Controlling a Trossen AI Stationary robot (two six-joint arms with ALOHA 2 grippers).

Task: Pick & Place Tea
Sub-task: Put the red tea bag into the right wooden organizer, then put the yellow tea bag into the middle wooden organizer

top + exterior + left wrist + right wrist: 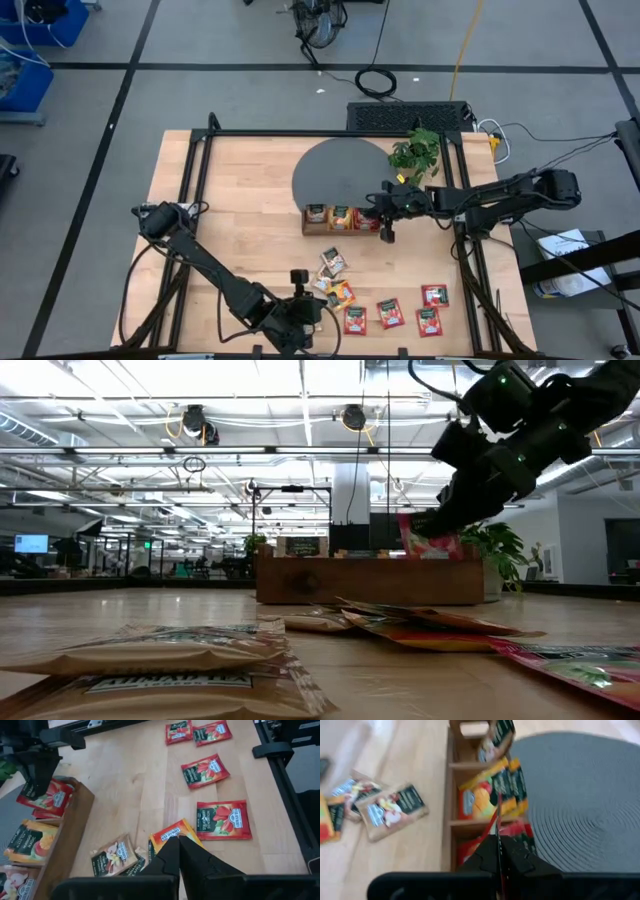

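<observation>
A three-slot wooden tray [340, 231] stands in front of a round grey mat [335, 170], with tea sachets upright in its slots. My right gripper [387, 238] is shut on a red sachet [48, 797] over the tray's right-hand slot [485, 842]; the low view shows this red sachet [425, 540] above the tray's wall. Near the table's front edge, my left gripper [176, 840] is shut and empty above an orange-yellow sachet [172, 831] at the edge of a small heap. That heap also holds beige-green sachets [112, 857]. Several red sachets [390, 313] lie flat on the table to its right. My left gripper is above the orange-yellow sachet with nothing between its two fingers, slanting down at it from the table's near left. The sachet lies on the table among the heap. My right gripper pinches the red sachet's upper end [496, 827] between its two fingers, coming from the table's right and slanting down. The sachet hangs on edge below the fingers, over the tray's slot.
A potted plant [415, 152] stands behind the tray at the far right, close to the right arm. Black frame rails [465, 230] run along the table's left and right sides. Bare wood spreads left of the tray.
</observation>
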